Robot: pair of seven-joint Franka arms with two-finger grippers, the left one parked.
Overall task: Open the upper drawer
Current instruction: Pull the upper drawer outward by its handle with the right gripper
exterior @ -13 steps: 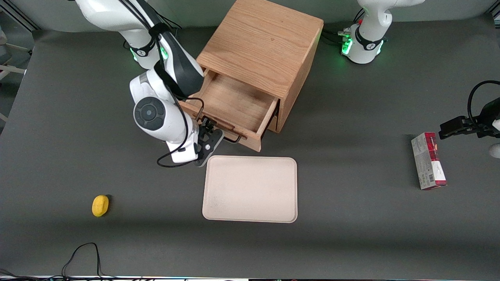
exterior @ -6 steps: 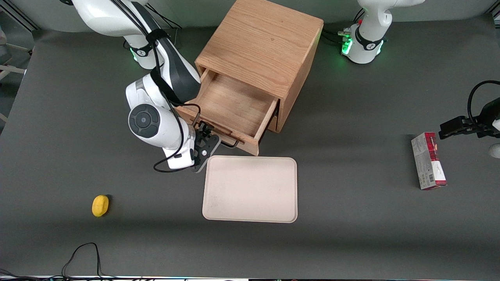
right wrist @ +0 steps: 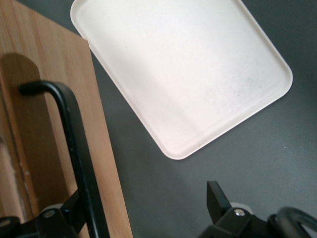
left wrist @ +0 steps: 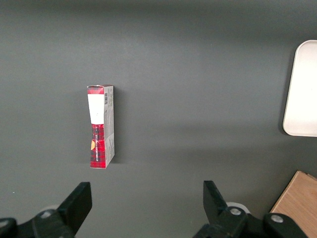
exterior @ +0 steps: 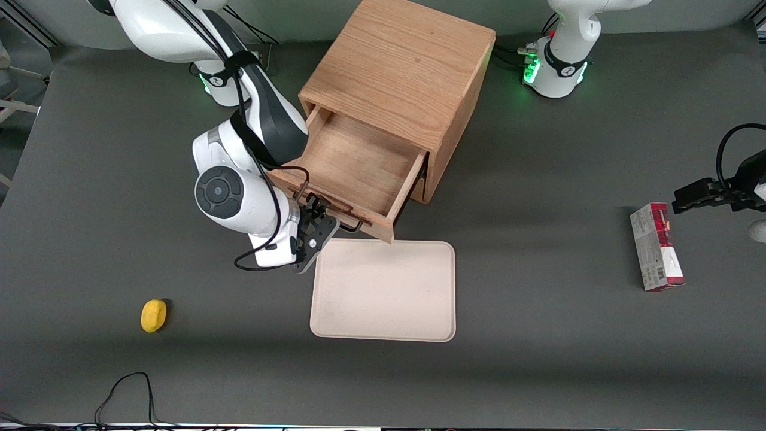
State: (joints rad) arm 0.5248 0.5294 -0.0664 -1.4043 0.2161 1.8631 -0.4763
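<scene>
The cabinet (exterior: 400, 84) stands on the dark surface (exterior: 538, 335), and everything else is placed from it. Its upper drawer (exterior: 353, 164) is pulled well out of the cabinet toward the front camera, so the bare wooden floor and side walls of the drawer are open to view from above; the drawer front (right wrist: 59, 139) is the part nearest that camera, and its corner reaches just over the nearest edge of the tray (exterior: 383, 290). The black handle (right wrist: 74, 148) runs along the drawer front, one bent end of it showing past the end effector in the front view. The end effector (exterior: 317, 224) is at the drawer front, on the side of the cabinet toward the working arm's end of the surface, and its fingers stand spread, one on each side of the handle, with dark surface visible in the gap between the handle and the outer finger (right wrist: 218, 198). The pale tray lies flat on the surface, nearer to the front camera than the cabinet and just beside the drawer front. A yellow object (exterior: 154, 315) lies well apart from the cabinet, toward the working arm's end and nearer the front camera. A red and white box (exterior: 656, 246) lies flat well apart from the cabinet toward the parked arm's end.
</scene>
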